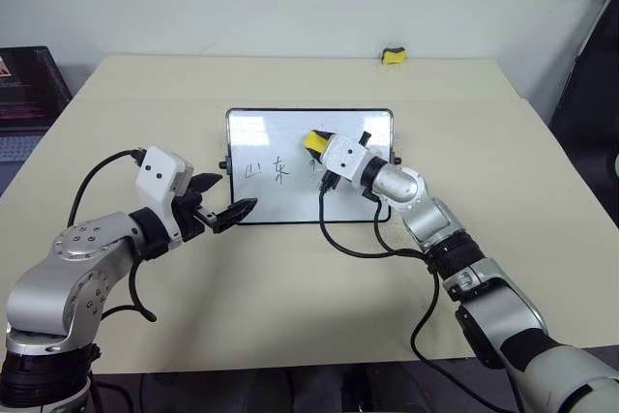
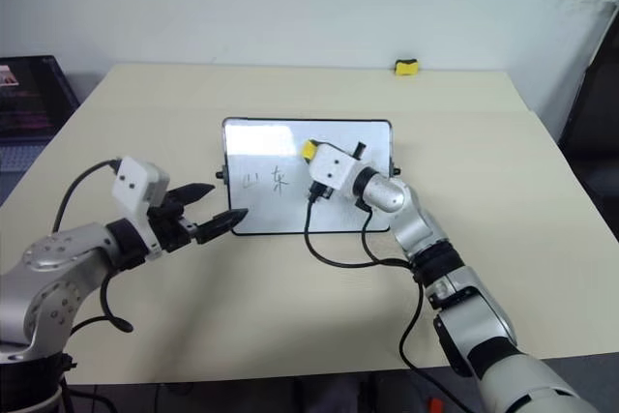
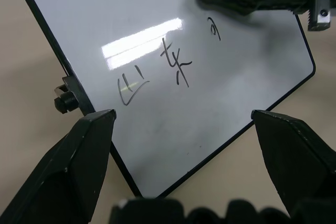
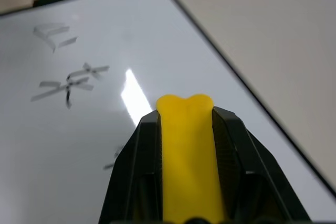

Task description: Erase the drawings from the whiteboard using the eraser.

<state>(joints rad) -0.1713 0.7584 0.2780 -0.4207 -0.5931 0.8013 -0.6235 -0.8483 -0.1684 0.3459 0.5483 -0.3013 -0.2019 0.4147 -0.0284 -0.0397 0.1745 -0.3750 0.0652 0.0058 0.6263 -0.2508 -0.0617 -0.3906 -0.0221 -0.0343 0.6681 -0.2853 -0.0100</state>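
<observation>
While the whiteboard [image 1: 290, 157] stands tilted near the middle of the desk [image 1: 290, 297], both arms reach in over its near edge.

Right arm: comes from the near right, elbow bent, forearm running far and left, so that the wrist sits over the right half of the board.
Right claw [image 1: 314, 141]: pressed together on the eraser [image 4: 186, 156], which is squeezed between the two black fingers [image 4: 228, 150] with its yellow end sticking out past the tips.
Eraser place: over the board's right half, right of the marks; whether it touches the surface I cannot tell.
Left arm: bent at the near left, forearm pointing right and slightly down toward the board's near left corner.
Left claw [image 1: 224, 202]: spread wide, holding nothing, tips at the board's left edge near the small black knob [image 3: 64, 100].
Drawings [image 1: 268, 170]: two black characters on the left half of the board, with a small leftover stroke [image 3: 215, 31] to their right, close to the eraser.
Second yellow block [image 1: 393, 55]: at the far edge of the desk, well apart from the board.
</observation>
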